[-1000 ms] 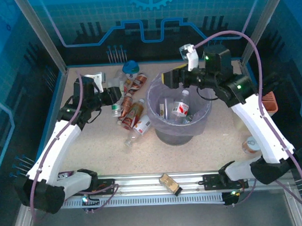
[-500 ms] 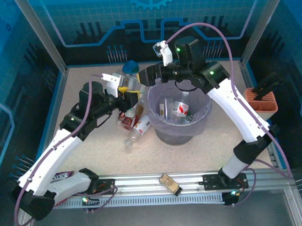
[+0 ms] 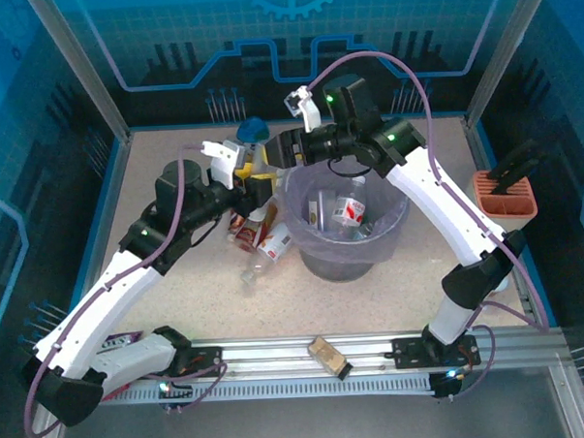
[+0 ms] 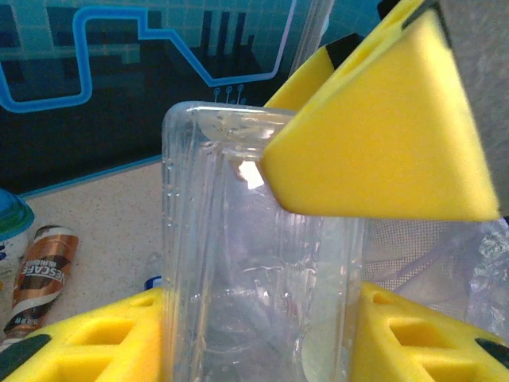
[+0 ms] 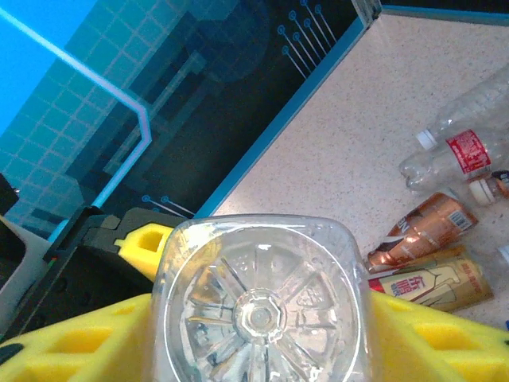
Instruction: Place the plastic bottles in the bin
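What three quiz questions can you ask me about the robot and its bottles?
1. True or false: the bin is empty.
2. What is the right gripper holding? A: a clear bottle. B: a small box. C: a red packet.
3. What colour are the fingers of the left gripper?

Key: 1 false, there are bottles inside. 2 A. 3 yellow.

gold-brown box (image 3: 327,354) on near rail (image 3: 249,354), orange slotted holder (image 3: 505,195) at right edge
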Controlling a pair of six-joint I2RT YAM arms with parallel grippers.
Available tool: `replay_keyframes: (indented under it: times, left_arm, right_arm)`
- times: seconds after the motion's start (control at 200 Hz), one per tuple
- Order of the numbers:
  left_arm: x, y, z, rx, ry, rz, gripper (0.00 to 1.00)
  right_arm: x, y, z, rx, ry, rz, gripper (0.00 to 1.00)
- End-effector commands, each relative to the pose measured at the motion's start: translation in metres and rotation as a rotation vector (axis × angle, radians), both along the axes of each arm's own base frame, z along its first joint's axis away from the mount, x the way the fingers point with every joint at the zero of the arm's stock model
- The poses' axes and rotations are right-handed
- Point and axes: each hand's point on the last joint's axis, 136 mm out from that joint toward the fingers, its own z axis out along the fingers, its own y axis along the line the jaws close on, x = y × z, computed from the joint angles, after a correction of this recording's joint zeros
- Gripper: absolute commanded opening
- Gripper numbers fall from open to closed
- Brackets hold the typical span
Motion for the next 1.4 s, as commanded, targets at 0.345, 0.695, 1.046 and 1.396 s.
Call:
replay_keyframes:
  times: [0.345, 0.695, 1.046, 1.396]
  left_arm:
    - [0.000, 0.001, 0.024, -0.035, -0.076, 0.011, 0.56]
    - [-0.029, 0.013, 0.000, -0.016, 0.060, 0.000, 0.91]
    - [-0.032, 0.039, -0.114, 0.179, 0.373, 0.192, 0.75]
    - [-0.059, 0.037, -0.217, 0.147, 0.611, 0.235, 0.73]
  right_arm:
    - [0.006, 0.003, 0.049, 0.154, -0.110, 0.011, 0.40]
    - [0.035, -0.056, 0.096, 0.187, -0.250, -0.133, 0.39]
    - [0.027, -0.160, 0.063, -0.050, -0.236, -0.371, 0.39]
    - [0.002, -0.175, -0.001, -0.188, -0.060, -0.379, 0.38]
